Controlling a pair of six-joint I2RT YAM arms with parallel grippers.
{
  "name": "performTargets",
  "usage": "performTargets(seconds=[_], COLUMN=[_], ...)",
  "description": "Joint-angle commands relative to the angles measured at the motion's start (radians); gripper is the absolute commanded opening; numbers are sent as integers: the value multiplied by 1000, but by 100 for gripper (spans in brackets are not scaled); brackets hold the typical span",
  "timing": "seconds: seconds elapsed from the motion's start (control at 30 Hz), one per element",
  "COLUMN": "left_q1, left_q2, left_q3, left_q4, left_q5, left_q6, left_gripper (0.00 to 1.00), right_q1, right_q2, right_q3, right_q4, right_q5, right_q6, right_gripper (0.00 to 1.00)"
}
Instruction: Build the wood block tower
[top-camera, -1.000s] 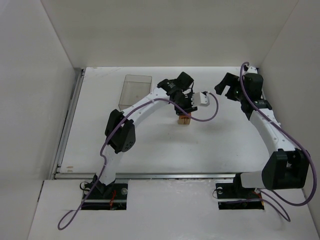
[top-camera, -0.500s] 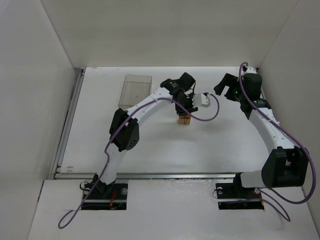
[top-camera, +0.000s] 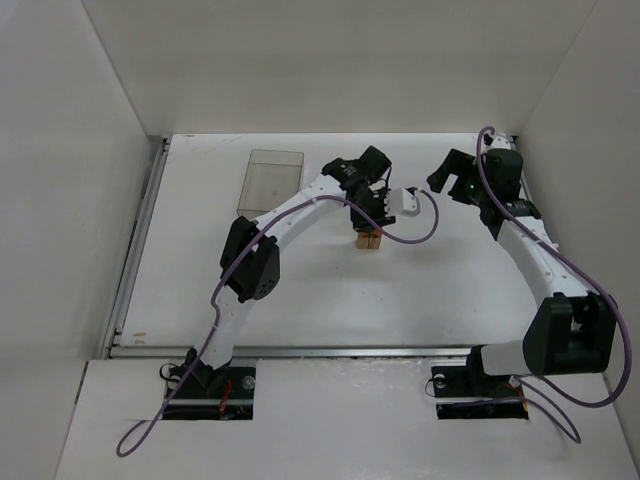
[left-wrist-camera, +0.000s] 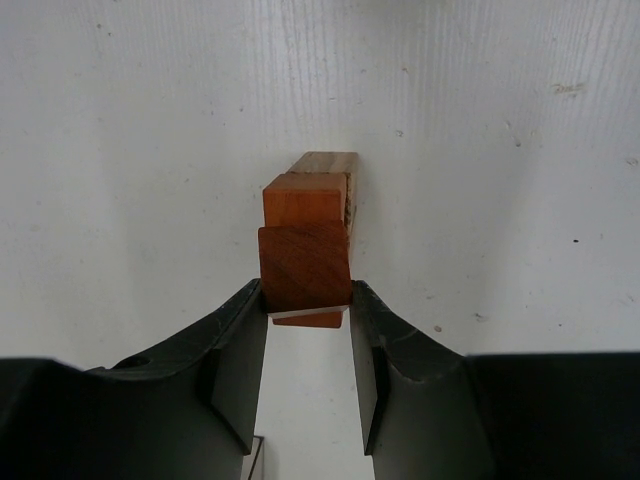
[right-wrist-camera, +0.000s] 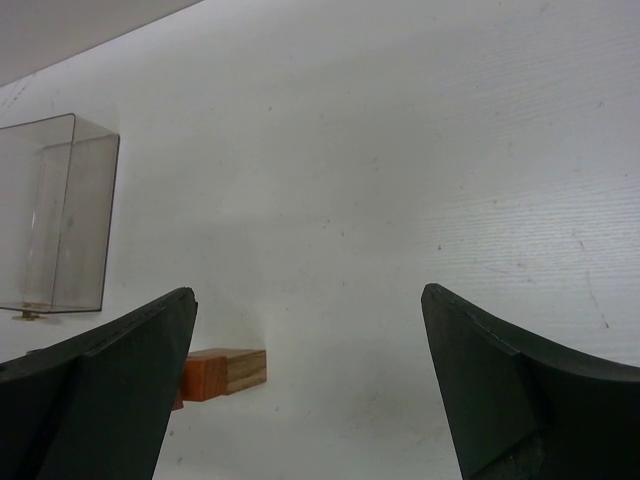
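Toward the far left corner of the counter (top-camera: 300, 300) sits a clear box (top-camera: 272, 180), well apart from the work.

Near the middle of the counter, closer to its far edge than its near one, stands the wood block tower (top-camera: 369, 239): a short stack of tan and orange pieces. The left claw (left-wrist-camera: 305, 300) hangs right over it, pinching a reddish block (left-wrist-camera: 303, 268) by two opposite flat sides. The wrist view lines that block up with the stack's top, but whether it already rests there cannot be told.

These pieces look light, rigid and smooth-faced, so I judge they need only a gentle squeeze on parallel sides, low enough that the piece cannot pivot. The stack is narrow and loose. A sideways nudge or a dragged finger on release would likely tip it, so the fingers should part straight outward.

Near the far right corner, the right claw (top-camera: 452, 175) is spread wide and holds nothing.
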Motion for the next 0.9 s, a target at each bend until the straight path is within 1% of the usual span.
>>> performTargets(seconds=[0.0,0.07,0.17,0.37,0.6,0.67,0.73,0.87], left_q1=[-3,-3,-3,-3,-3,-3,-3,-3], left_q2=[0,9,9,9,9,9,9,9], left_q3=[39,49,49,49,58,58,58,58], left_q4=[-33,-33,-24,-14,-24,-24,-24,-33], left_q5=[4,-6,-16,-16,-7,-6,-6,-6], left_q6=[17,17,17,8,8,8,8,17], left_gripper=[0,0,3,6,6,7,11,14], right_q1=[-4,-4,-4,-4,-4,-4,-4,-4], right_q2=[-3,-3,6,6,15,15,15,15], right_q3=[-1,-1,-1,-1,-1,8,8,8], right_q4=[43,43,43,43,43,43,43,43], right_q5=[-20,-20,-20,-29,-29,-29,-39,-39], right_q6=[-13,-13,-13,-13,-13,-13,-13,-13], right_gripper=[100,100,100,100,100,100,100,100])
